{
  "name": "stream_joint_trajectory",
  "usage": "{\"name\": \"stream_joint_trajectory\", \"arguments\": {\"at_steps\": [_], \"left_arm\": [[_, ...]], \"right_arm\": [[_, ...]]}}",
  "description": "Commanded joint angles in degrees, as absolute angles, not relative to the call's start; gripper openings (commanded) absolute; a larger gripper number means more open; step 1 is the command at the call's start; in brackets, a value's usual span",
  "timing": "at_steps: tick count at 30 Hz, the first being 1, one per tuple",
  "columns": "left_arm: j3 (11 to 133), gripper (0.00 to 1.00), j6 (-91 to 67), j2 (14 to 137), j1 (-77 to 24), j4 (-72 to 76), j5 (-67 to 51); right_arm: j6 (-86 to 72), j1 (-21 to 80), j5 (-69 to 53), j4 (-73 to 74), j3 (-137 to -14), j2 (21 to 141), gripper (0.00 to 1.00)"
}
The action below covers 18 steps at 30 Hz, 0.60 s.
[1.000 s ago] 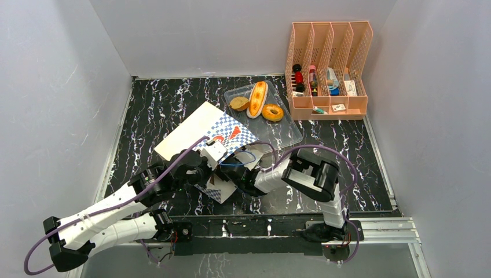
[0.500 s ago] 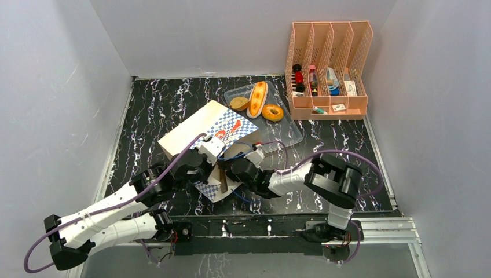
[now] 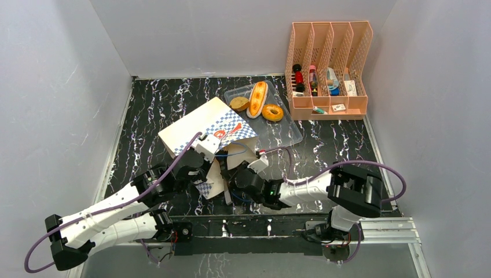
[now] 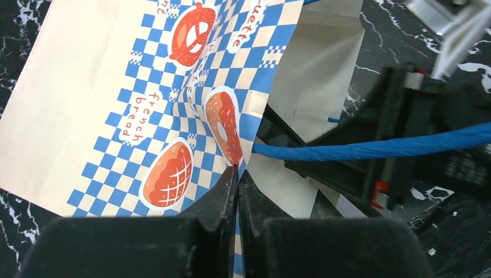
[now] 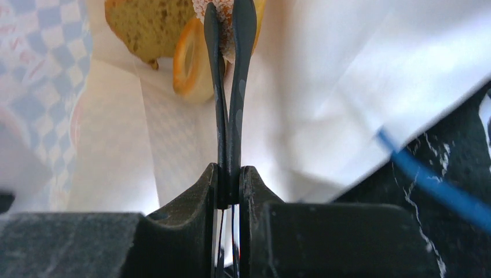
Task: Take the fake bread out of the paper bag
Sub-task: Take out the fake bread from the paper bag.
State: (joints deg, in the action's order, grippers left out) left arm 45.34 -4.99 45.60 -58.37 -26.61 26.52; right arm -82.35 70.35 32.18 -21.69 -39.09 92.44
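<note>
Fake bread (image 5: 151,24) sits inside the paper bag (image 3: 200,124) mid-tabletop (image 3: 156,98), right jaws squeezed on black tongs that reach one piece in there, left jaws clamped on the checkered rim, blue cord handle (image 4: 376,147) strung across the mouth, clear tray (image 3: 288,134) of pastries (image 3: 257,98) just beyond, pink organizer (image 3: 327,58) to its right.

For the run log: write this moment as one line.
left gripper: shut on paper bag rim | right gripper: shut on black tongs reaching into bag | tray: holds three pastries
</note>
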Motion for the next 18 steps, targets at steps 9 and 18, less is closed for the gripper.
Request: {"name": "stream_joint_trajectory", "arguments": {"at_steps": [9, 18], "left_arm": [[45.41, 0.0, -10.75, 47.64, -58.56, -27.69, 41.85], [46.73, 0.0, -14.18, 49.44, -58.41, -31.57, 49.57]], "right_arm": [[-80.49, 79.98, 43.59, -14.26, -35.85, 80.17, 0.0], [-80.98, 87.17, 50.83, -5.02, -34.7, 71.79, 0.0]]}}
